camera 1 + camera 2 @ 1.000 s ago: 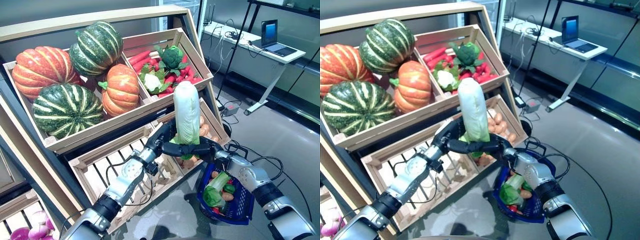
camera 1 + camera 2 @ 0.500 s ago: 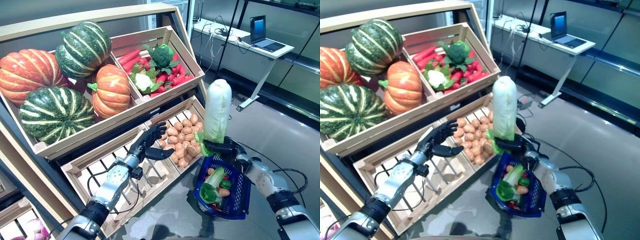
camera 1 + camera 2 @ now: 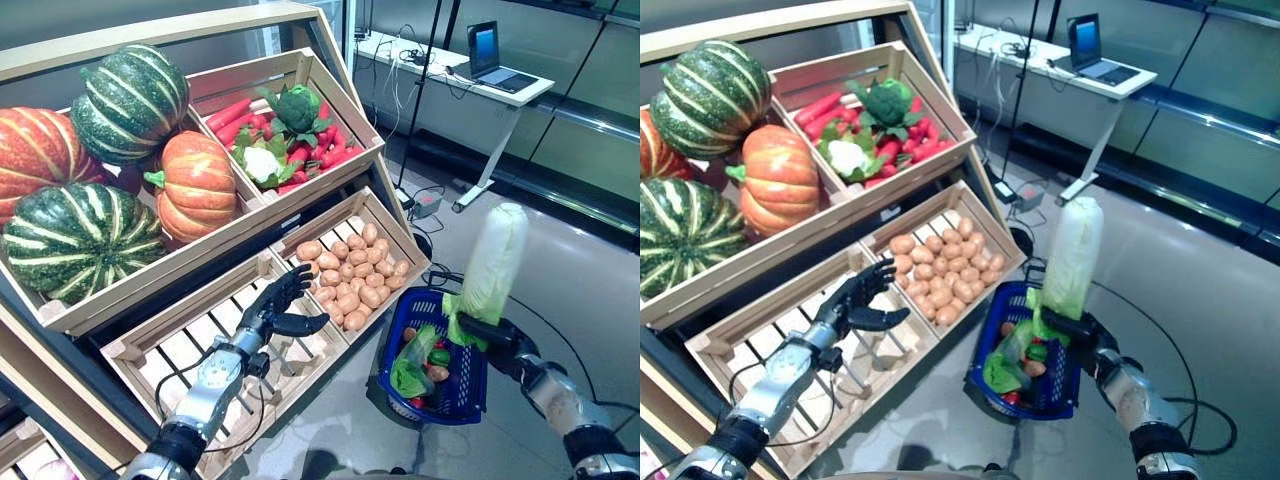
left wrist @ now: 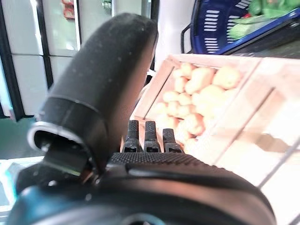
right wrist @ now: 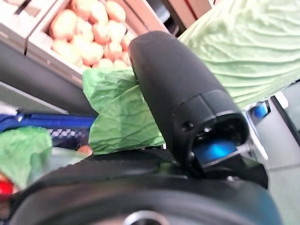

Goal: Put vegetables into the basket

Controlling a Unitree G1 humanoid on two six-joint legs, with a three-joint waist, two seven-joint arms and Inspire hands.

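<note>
A long pale-green napa cabbage [image 3: 495, 262] stands upright, my right hand [image 3: 488, 331] shut on its leafy base. It hangs over the right edge of the blue basket [image 3: 468, 376], which sits on the floor holding greens and small vegetables. In the right wrist view the thumb [image 5: 183, 103] presses on the cabbage [image 5: 243, 51] leaves. My left hand [image 3: 276, 306] is open and holds nothing. It hovers over the slatted crate [image 3: 190, 350], beside the potatoes [image 3: 350, 275].
The upper crates hold striped green and orange pumpkins [image 3: 195, 185] and carrots, broccoli and cauliflower [image 3: 285, 140]. A desk with a laptop [image 3: 490, 50] stands at the back right. Cables lie on the grey floor behind the basket.
My right hand has carried the cabbage right and down, away from the shelf to the basket's right edge. My left hand let go of it and stays open over the slatted crate. The camera shifted.
</note>
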